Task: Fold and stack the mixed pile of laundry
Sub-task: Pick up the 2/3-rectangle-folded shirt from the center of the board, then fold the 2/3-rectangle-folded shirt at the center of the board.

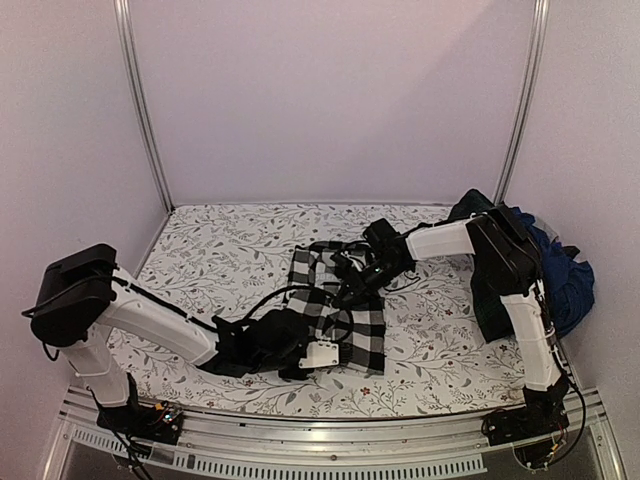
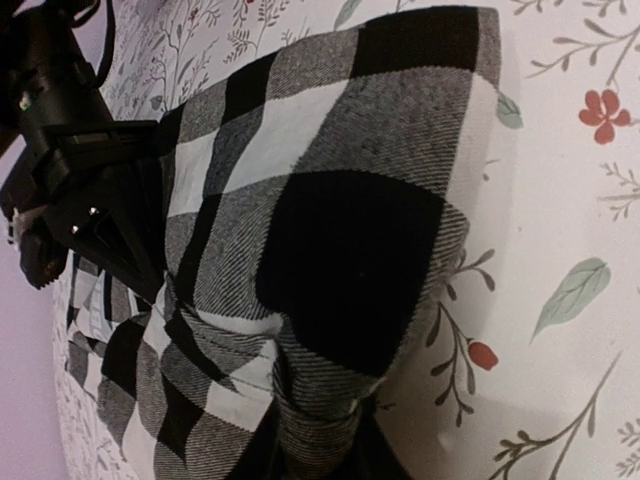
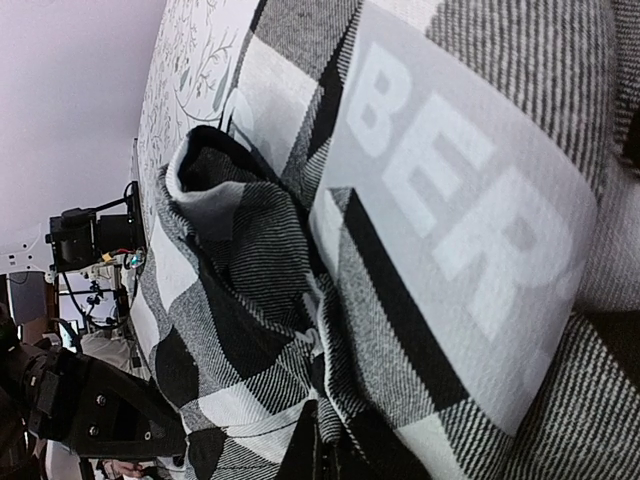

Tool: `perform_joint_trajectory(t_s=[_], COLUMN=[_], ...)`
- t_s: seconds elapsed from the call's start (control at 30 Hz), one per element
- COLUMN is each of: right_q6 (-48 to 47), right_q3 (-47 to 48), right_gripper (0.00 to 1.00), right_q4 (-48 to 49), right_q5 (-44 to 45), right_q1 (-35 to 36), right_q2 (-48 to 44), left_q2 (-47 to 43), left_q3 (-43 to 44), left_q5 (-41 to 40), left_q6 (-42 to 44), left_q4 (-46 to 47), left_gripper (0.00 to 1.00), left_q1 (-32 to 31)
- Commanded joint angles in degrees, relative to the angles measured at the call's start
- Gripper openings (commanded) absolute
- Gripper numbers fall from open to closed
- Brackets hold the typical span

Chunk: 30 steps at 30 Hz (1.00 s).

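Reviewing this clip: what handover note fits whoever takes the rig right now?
Left gripper: closing on the near edge of the black-and-white checked garment.
Right gripper: shut on a bunched fold at its middle.
The garment lies mid-table on the floral covering, wrinkled and only partly spread.
The laundry pile, dark blue and green pieces, sits at the right edge.
Done: one garment separated.
Left: fold it, then fold and stack the rest; no stack visible.
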Motion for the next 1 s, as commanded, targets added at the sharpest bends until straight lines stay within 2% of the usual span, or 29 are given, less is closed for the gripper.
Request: perform_joint_trajectory(t_s=[0.0, 0.03, 0.23, 0.37, 0.5, 0.7, 0.97], right_q6=[-2.98, -3.33, -6.49, -8.3, -9.85, -12.43, -11.61], right_q3=[-0.22, -0.33, -3.81, -8.96, -12.7, -14.53, -6.47], right_gripper=[0.03, 0.03, 0.03, 0.04, 0.05, 0.11, 0.34], right_q4=[-4.83, -5.3, -8.38, -9.05, -11.25, -13.94, -15.89], right_q5=[4.34, 4.41, 3.23, -1.98, -4.64, -8.24, 0.21], right_q1=[1.11, 1.27, 4.5, 6.8, 8.95, 9.0, 6.73], right_q2=[3.25, 3.04, -0.81, -4.65, -8.58, -11.09, -12.24], left_q2=[-2.11, -3.76, -12.43, -14.96, -14.14, -12.3, -8.48], left_q3=[2.58, 3.24, 12.37, 18.1, 22.28, 20.92, 21.17], left_q5=[-1.73, -0.6, 13.93, 18.88, 22.2, 25.24, 27.72], left_q6=[2.49, 1.47, -9.84, -14.65, -15.56, -15.02, -11.19], left_q4=[-0.9, -3.35, -26.81, -34.86, -37.73, -36.09, -34.62], left_gripper=[0.04, 0.0, 0.0, 0.0, 0.0, 0.0, 0.0], left_q1=[-0.93, -1.24, -1.59, 0.44, 4.94, 8.91, 9.81])
